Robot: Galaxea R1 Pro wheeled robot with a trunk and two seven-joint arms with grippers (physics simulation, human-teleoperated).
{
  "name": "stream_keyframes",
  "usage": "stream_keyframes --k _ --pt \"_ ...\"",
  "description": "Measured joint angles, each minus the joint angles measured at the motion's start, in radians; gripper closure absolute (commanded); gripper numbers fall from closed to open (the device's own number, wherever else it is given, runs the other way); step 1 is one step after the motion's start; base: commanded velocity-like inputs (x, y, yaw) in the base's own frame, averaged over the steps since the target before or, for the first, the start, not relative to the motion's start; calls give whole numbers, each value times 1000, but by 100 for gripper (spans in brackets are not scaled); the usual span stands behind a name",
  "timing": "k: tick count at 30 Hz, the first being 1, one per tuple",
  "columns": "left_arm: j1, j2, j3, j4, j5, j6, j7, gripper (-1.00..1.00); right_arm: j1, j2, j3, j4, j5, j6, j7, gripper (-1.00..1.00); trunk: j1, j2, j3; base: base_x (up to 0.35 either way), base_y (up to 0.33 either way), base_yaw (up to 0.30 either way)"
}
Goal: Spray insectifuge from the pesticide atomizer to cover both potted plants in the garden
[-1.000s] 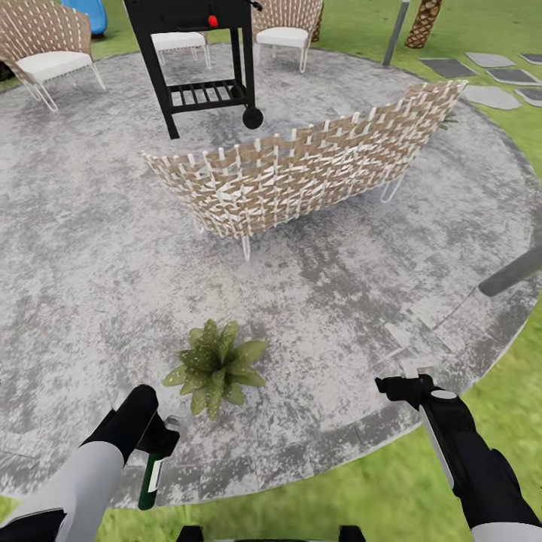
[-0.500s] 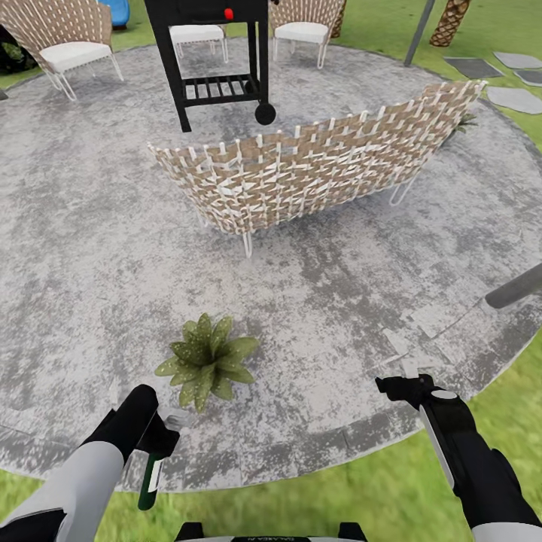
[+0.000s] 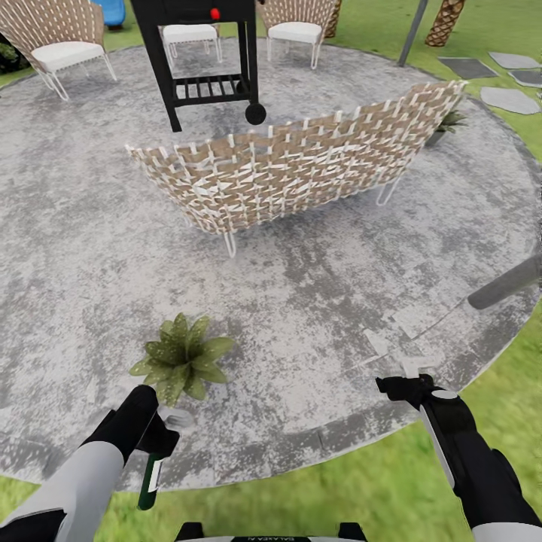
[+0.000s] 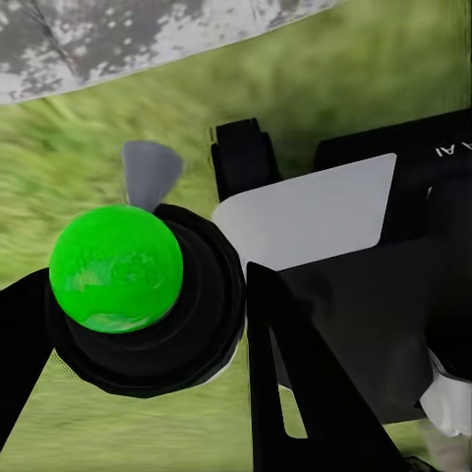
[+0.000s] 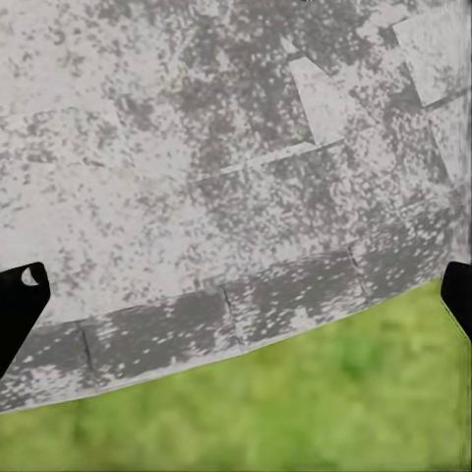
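My left gripper is shut on the pesticide atomizer, a slim dark green bottle with a white label that hangs downward over the patio's near rim. In the left wrist view the atomizer shows end-on as a green disc between black fingers. One potted plant, a speckled green rosette, stands on the stone patio just beyond the left gripper. A second potted plant peeks out past the wicker sofa's right end. My right gripper is open and empty above the patio edge.
A wicker sofa stands mid-patio with its back to me. Behind it are a black grill and wicker chairs. A grey pole leans in at the right. Lawn borders the patio; stepping stones lie far right.
The whole head view has shifted, so the camera has moved: the near plant and sofa now sit further left in the picture. Both arms keep their pose, and the left gripper still holds the atomizer.
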Motion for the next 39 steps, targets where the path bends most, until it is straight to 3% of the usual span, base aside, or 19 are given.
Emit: stream_keyframes --k 14,20,29,39 --pt "0 0 -1 -1 0 1 0 100 0 0 1 2 0 -1 -1 -100 0 0 -14 7 -93 186" --pt "0 0 -7 1 -1 1 0 100 0 1 2 1 0 0 -2 -100 -1 0 -20 242 -55 199" --pt "0 0 -1 1 0 1 -3 100 0 0 -1 0 0 -1 0 -100 0 0 -23 64 -55 29" --pt "0 -1 -4 1 0 0 -2 100 0 0 -1 0 0 0 0 -100 0 0 -29 0 -304 121"
